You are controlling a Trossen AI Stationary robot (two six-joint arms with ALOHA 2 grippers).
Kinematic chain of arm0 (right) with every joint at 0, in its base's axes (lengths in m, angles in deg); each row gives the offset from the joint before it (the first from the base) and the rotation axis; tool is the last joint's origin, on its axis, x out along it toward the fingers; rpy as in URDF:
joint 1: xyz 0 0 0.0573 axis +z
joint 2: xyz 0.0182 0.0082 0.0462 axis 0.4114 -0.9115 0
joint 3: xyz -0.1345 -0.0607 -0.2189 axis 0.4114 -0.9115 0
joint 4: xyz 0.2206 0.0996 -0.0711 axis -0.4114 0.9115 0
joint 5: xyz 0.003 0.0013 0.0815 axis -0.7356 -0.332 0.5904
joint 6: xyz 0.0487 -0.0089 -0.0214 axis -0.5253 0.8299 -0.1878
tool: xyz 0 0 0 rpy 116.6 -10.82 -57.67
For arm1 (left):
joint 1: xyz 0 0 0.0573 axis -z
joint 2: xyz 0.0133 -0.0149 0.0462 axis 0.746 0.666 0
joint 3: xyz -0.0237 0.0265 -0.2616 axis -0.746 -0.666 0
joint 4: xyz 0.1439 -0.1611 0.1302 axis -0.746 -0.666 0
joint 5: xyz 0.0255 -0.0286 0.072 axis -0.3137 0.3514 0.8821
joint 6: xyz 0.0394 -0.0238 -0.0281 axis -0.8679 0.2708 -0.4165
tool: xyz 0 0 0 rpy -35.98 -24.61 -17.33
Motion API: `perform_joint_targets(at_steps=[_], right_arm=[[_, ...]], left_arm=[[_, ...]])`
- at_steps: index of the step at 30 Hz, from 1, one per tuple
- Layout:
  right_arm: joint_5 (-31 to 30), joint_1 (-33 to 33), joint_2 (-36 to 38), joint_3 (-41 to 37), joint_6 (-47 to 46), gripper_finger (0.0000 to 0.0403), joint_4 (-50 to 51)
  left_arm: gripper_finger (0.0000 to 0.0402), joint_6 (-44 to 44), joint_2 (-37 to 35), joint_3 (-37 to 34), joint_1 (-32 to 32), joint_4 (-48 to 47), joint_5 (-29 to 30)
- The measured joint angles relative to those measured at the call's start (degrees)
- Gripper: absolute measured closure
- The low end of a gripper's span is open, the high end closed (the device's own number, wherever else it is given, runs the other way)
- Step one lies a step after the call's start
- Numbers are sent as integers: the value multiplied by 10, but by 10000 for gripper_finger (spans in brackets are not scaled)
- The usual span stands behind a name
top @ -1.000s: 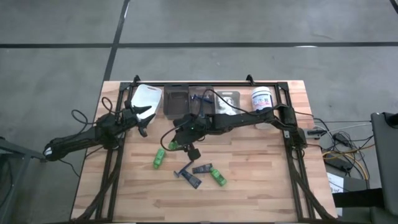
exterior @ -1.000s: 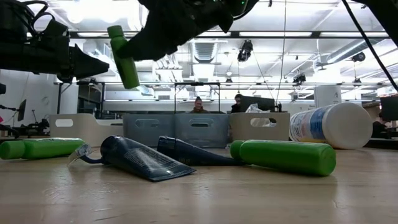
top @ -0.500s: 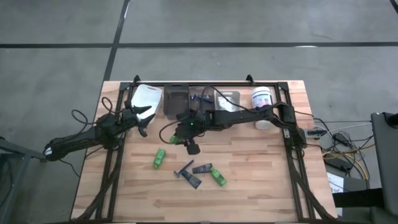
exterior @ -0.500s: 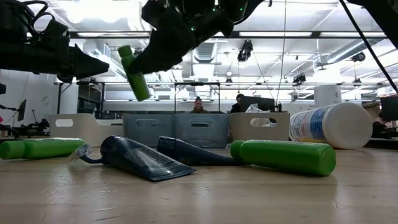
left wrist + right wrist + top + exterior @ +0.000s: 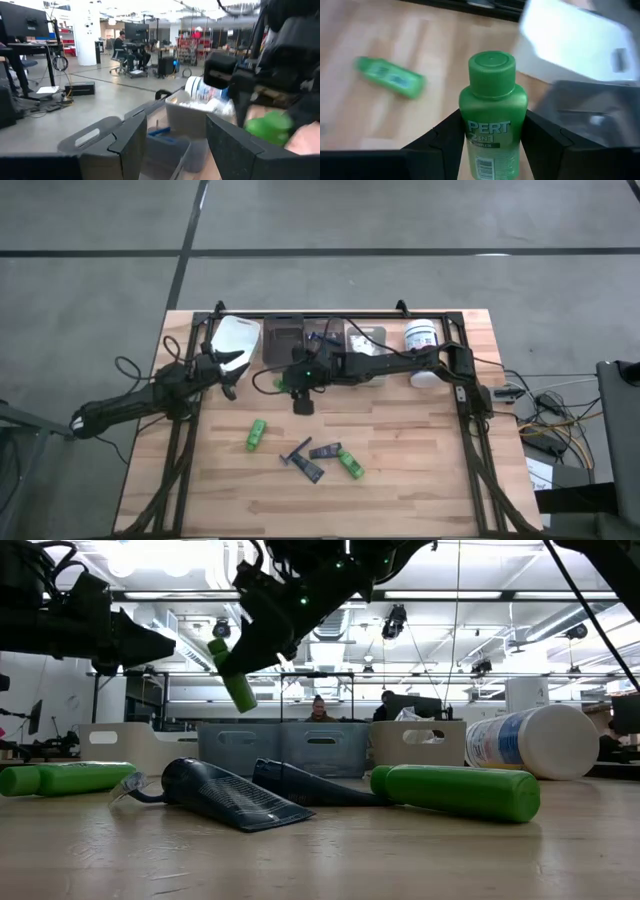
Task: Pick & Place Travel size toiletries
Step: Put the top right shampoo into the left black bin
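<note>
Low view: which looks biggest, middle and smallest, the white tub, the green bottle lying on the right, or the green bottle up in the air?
1. White tub, though it sits farther back.
2. Green bottle lying on the right, near the camera.
3. Green bottle in the right gripper.

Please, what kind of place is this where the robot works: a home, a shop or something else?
Probably a robotics lab or workshop, not a home. A bare wooden table stands on a concrete floor; behind it are people at desks, monitors and ceiling strip lights.
</note>
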Motion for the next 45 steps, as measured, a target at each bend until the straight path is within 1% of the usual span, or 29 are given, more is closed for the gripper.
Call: perform_joint_targets(at_steps=[3,5,8,12,15,19,22,25,28,31,37,40,45], right_arm=[[-59,0,0,0,9,220,0],[-86,-2,0,1,12,217,1],[-90,-7,0,1,31,215,2],[-91,-18,0,1,39,225,2],[-90,-27,0,1,41,233,2],[-78,-35,0,1,36,241,2],[-45,-35,0,1,36,240,2],[-25,-34,0,1,36,232,1],[-23,-34,0,1,35,229,0],[-24,-35,0,1,34,234,0],[-15,-34,0,1,34,245,0],[5,-35,0,1,34,239,0],[5,-35,0,1,35,232,6]], left_arm=[[195,10,0,0,0,24,0],[195,19,0,0,0,29,-5],[195,53,0,0,0,42,-30],[195,70,0,0,0,45,-40],[195,101,1,0,0,40,-41],[195,109,22,4,0,37,-69],[197,108,67,28,0,39,-80],[199,87,138,66,0,40,-87],[199,46,220,111,0,33,-110],[199,3,296,153,1,10,-136],[199,-53,420,212,1,1,-139],[199,-67,460,234,1,8,-139],[199,-77,500,246,1,27,-152]])
